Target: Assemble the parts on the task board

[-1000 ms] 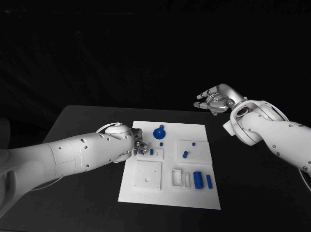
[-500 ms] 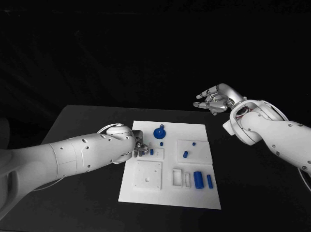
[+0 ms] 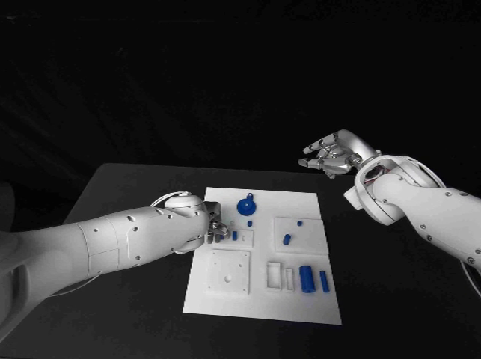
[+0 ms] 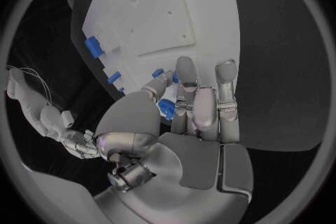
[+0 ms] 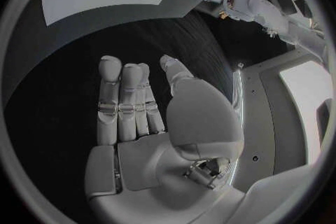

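**Left hand pinching a blue part at the board's left edge; right hand raised and empty**

Your left hand (image 3: 203, 223) is down over the left side of the task board (image 3: 305, 307). In the left wrist view its fingers (image 4: 185, 75) reach out over the white plate, and a small blue part (image 4: 167, 108) sits pinched between the thumb and the fingers, right at the fingertips. Two more blue pieces (image 4: 93, 46) lie further out past those fingertips, along the board's edge.

From the head view, the round blue knobbed part (image 3: 247, 205) stands just beyond your left fingertips, and a short blue peg (image 3: 286, 239) lies to their far side, towards the right arm. A blue cylinder (image 3: 306, 277) and a thinner blue pin (image 3: 323, 280) lie side by side nearer the robot.

Your right hand (image 3: 332, 154) is lifted well clear of the board, past its far right corner. Its fingers (image 5: 123, 102) are stretched out side by side, thumb apart, grasping nothing.
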You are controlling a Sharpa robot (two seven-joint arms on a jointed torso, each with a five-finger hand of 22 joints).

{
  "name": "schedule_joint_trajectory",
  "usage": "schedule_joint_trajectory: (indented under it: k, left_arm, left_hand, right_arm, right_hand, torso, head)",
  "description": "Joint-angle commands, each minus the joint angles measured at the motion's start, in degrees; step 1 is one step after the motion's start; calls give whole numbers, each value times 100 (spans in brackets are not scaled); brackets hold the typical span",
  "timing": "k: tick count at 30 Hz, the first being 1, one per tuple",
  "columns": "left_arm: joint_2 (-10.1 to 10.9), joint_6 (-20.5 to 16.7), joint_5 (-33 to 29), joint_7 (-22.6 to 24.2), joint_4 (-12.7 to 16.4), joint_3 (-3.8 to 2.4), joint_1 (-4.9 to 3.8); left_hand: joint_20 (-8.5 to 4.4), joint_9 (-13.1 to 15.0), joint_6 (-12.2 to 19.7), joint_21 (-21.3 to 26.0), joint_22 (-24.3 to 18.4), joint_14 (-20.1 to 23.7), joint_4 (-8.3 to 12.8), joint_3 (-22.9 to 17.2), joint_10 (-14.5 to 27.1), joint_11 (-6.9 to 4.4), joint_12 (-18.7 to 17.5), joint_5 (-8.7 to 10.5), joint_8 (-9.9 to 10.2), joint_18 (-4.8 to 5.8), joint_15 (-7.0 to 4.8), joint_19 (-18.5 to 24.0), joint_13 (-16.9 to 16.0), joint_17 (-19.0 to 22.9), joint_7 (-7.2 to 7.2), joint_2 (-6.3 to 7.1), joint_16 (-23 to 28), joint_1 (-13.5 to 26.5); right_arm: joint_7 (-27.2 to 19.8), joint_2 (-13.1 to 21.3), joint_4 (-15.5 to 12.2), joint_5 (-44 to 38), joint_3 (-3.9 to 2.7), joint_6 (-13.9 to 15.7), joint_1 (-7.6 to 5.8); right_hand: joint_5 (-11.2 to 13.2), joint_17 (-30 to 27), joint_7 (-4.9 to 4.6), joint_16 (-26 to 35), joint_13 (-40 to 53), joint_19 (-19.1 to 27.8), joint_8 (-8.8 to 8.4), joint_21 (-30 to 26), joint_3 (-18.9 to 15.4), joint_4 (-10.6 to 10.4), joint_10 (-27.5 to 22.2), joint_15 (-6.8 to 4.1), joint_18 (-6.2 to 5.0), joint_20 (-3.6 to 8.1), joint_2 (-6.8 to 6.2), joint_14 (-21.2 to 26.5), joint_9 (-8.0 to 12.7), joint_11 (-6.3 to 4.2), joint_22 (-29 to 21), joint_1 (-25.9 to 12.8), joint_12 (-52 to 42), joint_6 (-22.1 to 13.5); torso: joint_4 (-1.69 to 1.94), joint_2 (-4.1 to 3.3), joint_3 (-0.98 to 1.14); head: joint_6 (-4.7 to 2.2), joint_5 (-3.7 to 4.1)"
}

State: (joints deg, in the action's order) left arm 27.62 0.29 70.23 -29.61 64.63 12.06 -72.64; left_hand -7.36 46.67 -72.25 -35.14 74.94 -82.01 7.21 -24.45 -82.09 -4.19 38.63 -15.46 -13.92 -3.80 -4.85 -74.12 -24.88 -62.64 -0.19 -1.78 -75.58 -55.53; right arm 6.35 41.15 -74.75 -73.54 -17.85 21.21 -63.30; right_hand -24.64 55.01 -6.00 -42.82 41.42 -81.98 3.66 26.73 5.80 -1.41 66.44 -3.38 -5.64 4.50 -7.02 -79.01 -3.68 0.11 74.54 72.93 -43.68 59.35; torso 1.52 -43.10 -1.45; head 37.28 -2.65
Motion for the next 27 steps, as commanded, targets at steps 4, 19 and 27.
schedule_joint_trajectory:
  k: [4,19,27]
  left_arm:
    - [14,-65,4,2,0,11,28]
    - [127,-92,19,9,32,9,27]
    - [154,-136,6,37,62,8,28]
  left_hand:
    - [14,-50,-204,73,88,-158,-269,378,115,-29,-34,389,5,123,-169,-2,11,72,-268,488,91,92]
    - [-1,-86,-178,205,96,-112,-1380,1645,198,-5,-7,315,-52,149,-171,-11,50,171,-230,991,204,-449]
    - [1,-71,-114,249,97,-72,-1619,2002,261,11,9,318,-79,144,-168,-2,58,248,-200,1095,263,-566]
  right_arm:
    - [-49,9,-11,4,-2,-57,3]
    - [-47,26,-5,4,-3,-55,4]
    - [-48,27,-2,6,-3,-53,7]
  right_hand:
    - [-32,-9,-10,-28,-8,-39,-11,-23,19,0,19,-23,-12,14,8,-1,7,-19,3,-67,-11,38]
    - [-33,-11,-11,-26,-10,-40,-10,-21,9,-3,15,-21,-12,13,0,1,7,-17,3,-71,-8,28]
    - [-42,-11,-11,-27,-10,-41,-10,-30,0,-10,18,-21,-14,12,-1,-1,7,-17,0,-78,-8,24]
  torso:
    - [1,3,-2]
    - [4,3,-7]
    - [1,3,-7]
  head:
    - [-2,9]
    - [-11,22]
    - [-11,23]
